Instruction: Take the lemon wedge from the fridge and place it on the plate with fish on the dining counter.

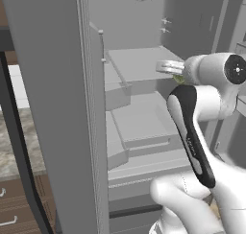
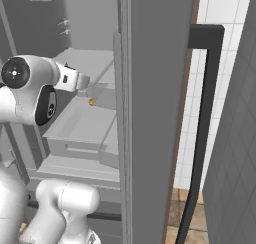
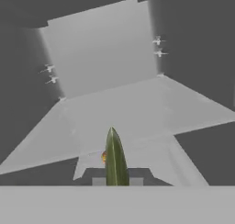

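The fridge [image 1: 57, 113] stands open, and my arm reaches in over its grey shelves. In the hand view the lemon wedge [image 3: 115, 159], a thin dark-green pointed sliver, stands upright between the two finger tips at the bottom, above the middle shelf. My gripper [image 3: 117, 182] is shut on the lemon wedge. From the left base view the gripper [image 1: 160, 66] points left over the upper shelf, with a bit of green wedge [image 1: 178, 78] under the hand. The gripper [image 2: 85, 81] also shows in the right base view. Plate, fish and dining counter are out of view.
A small orange-yellow lump [image 3: 104, 157] lies on the shelf just behind the wedge, also seen as the orange lump [image 2: 91, 102]. The open fridge door [image 2: 155, 113] with its dark handle [image 2: 202, 128] stands close on the right. A stone counter [image 1: 12, 146] lies left.
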Available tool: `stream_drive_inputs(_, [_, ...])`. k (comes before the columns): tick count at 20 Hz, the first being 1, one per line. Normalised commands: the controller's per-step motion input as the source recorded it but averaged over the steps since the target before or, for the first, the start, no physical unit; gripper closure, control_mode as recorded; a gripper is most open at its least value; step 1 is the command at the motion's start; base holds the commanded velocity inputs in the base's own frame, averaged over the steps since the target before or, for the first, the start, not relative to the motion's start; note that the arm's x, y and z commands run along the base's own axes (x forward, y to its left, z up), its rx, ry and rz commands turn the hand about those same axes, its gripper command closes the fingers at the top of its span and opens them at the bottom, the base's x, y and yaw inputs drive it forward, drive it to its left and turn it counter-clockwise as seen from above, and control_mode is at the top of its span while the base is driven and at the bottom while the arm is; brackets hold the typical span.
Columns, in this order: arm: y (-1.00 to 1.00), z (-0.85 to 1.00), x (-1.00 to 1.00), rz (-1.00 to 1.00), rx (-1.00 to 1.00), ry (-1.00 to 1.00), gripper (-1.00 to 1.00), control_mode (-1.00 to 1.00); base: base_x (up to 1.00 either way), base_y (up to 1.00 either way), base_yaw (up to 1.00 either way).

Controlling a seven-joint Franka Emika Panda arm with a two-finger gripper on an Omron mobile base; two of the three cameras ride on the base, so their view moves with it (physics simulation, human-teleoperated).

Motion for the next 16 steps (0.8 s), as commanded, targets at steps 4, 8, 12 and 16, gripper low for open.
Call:
stream_drive_inputs(4, [0.00,0.00,0.00,0.00,0.00,0.00,1.00,1.00,-1.00,0.00,0.28])
stream_drive_inputs(8, [0.00,0.00,0.00,0.00,0.00,0.00,1.00,1.00,-1.00,0.00,0.24])
stream_drive_inputs(12, [0.00,0.00,0.00,0.00,0.00,0.00,1.00,1.00,-1.00,0.00,0.24])
stream_drive_inputs(16, [0.00,0.00,0.00,0.00,0.00,0.00,1.00,1.00,-1.00,0.00,0.40])
